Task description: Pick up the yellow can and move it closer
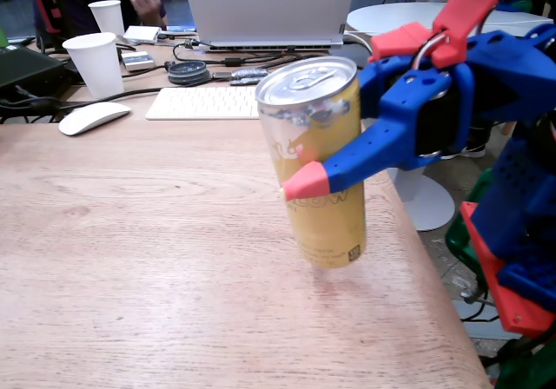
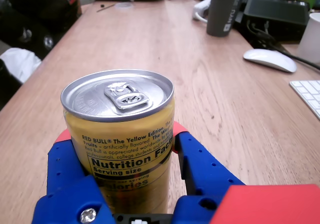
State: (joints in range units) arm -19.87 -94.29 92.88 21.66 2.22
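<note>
Only the fixed view shows the can (image 1: 321, 181) tilted, apparently clear of the surface (image 1: 156, 259), while the wrist view shows fingers (image 2: 200, 164) pinching it at six o'clock, yellow with silver top.

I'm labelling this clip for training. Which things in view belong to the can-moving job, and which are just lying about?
Belong to the job:
yellow can, tilted and seemingly lifted off the table
gripper, closed around the can

Just lying about:
two white paper cups
white mouse
white keyboard
laptop
</note>
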